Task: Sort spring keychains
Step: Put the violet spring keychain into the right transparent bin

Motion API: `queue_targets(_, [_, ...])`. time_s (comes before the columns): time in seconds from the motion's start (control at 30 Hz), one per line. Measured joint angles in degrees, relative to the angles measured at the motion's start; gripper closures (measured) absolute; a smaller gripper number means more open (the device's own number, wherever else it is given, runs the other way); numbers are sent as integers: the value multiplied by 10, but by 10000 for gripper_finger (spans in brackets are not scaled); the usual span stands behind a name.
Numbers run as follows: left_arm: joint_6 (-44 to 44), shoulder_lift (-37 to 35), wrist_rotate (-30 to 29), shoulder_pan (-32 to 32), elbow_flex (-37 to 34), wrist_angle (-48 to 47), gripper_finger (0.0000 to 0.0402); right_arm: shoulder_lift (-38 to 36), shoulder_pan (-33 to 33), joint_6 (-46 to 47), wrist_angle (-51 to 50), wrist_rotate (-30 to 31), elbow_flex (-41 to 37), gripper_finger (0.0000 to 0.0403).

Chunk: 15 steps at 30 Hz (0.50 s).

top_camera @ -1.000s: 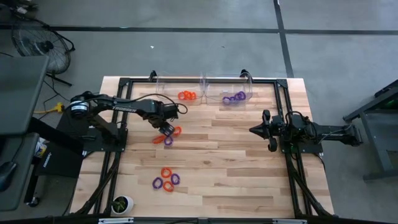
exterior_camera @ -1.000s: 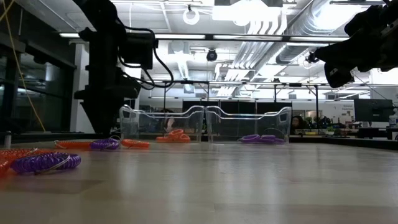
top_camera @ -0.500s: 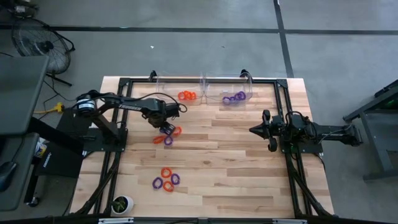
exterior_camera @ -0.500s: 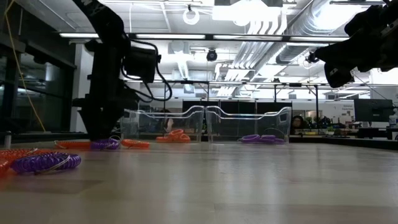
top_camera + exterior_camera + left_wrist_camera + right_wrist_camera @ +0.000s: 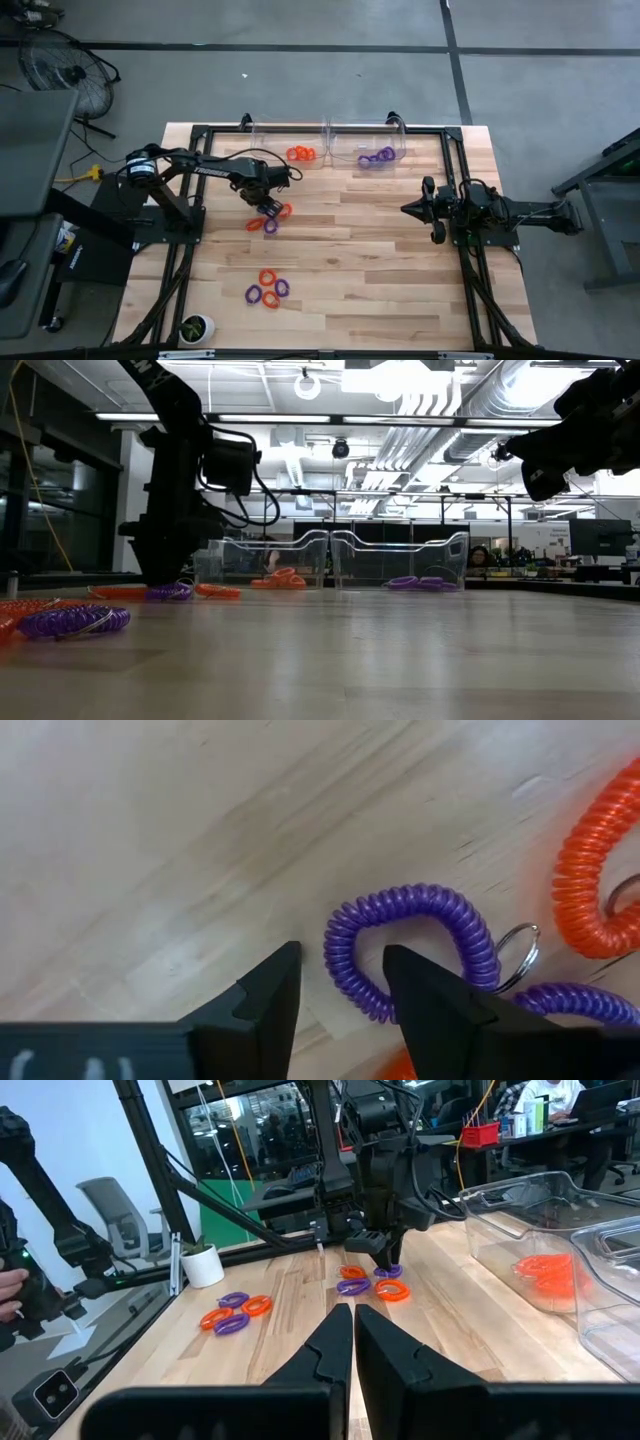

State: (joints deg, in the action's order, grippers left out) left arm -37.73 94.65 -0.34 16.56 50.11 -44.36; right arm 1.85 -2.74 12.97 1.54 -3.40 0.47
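My left gripper (image 5: 268, 208) is open, low over the table left of its middle, fingers pointing down. In the left wrist view its two fingertips (image 5: 342, 952) stand on either side of one strand of a purple spring keychain (image 5: 420, 905) that lies flat on the wood. An orange keychain (image 5: 590, 870) and another purple one (image 5: 580, 1002) lie beside it. More keychains lie in a group nearer the front (image 5: 268, 290). My right gripper (image 5: 408, 208) is shut and empty, raised at the table's right.
Two clear bins stand at the far edge: the left bin (image 5: 272, 140) holds orange keychains (image 5: 300, 154), the right bin (image 5: 350, 142) holds purple ones (image 5: 377, 156). A small white pot (image 5: 196, 327) stands at the near left corner. Bare wood lies between the arms.
My left gripper has gone down to the table at the group of keychains left of the middle. The keychains have kept their places.
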Motion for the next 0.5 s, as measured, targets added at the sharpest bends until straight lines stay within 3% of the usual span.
queue_targets(0.5, [4, 0, 6, -1, -20, 15, 389, 0, 0, 0, 0, 0, 0, 391])
